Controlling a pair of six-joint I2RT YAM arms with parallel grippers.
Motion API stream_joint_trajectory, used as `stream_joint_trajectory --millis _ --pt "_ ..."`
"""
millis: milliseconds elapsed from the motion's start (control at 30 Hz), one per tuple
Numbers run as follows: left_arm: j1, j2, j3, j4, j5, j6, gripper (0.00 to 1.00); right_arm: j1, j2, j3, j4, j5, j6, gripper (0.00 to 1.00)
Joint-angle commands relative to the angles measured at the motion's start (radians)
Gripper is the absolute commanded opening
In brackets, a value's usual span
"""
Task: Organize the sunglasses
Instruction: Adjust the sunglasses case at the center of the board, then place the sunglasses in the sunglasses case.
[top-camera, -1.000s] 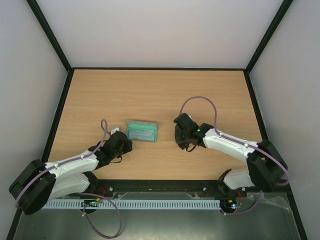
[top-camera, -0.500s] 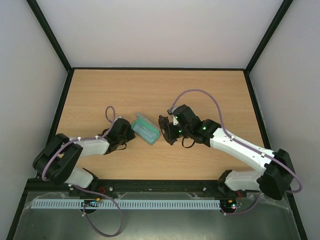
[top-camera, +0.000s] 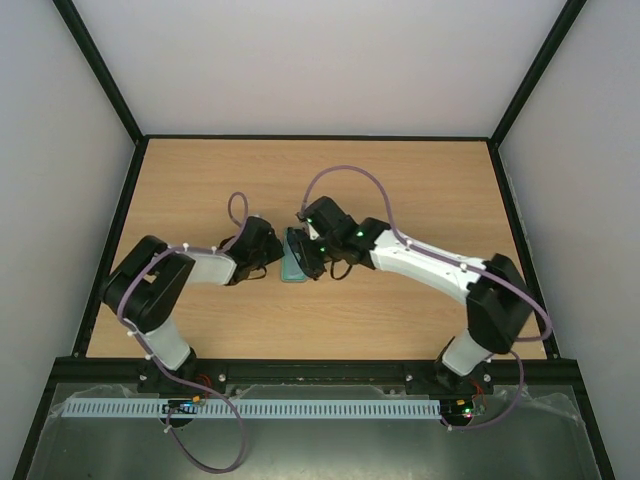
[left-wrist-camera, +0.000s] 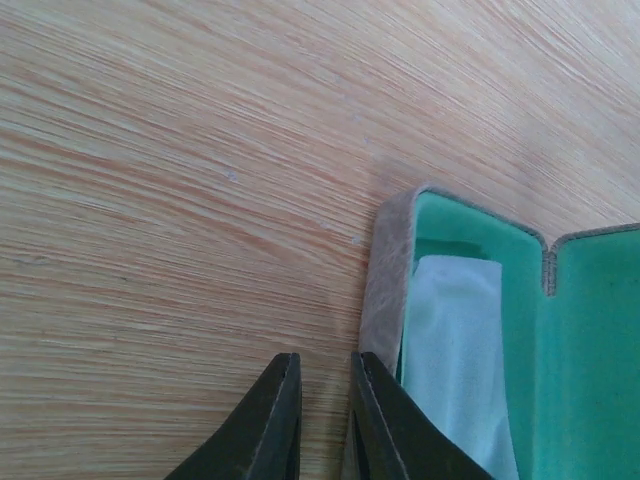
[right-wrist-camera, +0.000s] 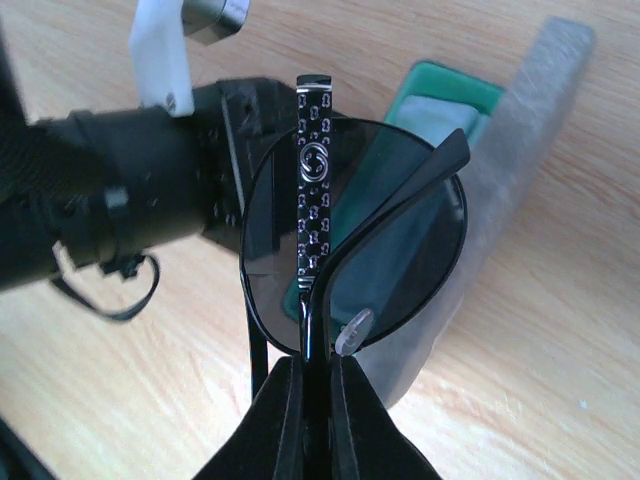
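Right fingers (right-wrist-camera: 278, 405) are clamping the sunglasses (right-wrist-camera: 400, 250) by a folded temple, holding them edge-up at the open grey case (right-wrist-camera: 545, 110). Left fingers (left-wrist-camera: 272, 420), narrowly parted and gripping nothing, are sitting just beside its wall on the bench (left-wrist-camera: 150, 200).

Bright even light, soft shadows, little glare

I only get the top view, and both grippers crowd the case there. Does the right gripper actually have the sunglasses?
Observer: Yes. The right gripper is shut on the folded sunglasses, pinching them at the frame.
Operator: Is the case open?
Observer: It is. The case is open, with its green lining showing.
Operator: Anything inside it?
Observer: A light blue cloth lies flat in the bottom.
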Motion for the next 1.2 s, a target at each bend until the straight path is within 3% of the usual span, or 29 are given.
stream_joint_trajectory --millis 0,267,700,1167 --pt "0.032 -0.004 -0.03 0.036 0.058 0.018 0.18 0.016 0.108 0.104 -0.02 0.073 0.02 0.01" --pt "0.042 -0.266 -0.178 -0.023 0.019 -0.006 0.25 0.05 0.234 0.238 -0.042 0.189 0.125 0.01" --pt "0.042 -0.371 -0.299 0.042 0.063 -0.028 0.25 0.064 0.457 0.355 -0.06 0.309 0.259 0.01" --pt "0.047 -0.425 -0.343 0.053 0.096 -0.017 0.26 0.058 0.523 0.357 -0.093 0.408 0.337 0.01"
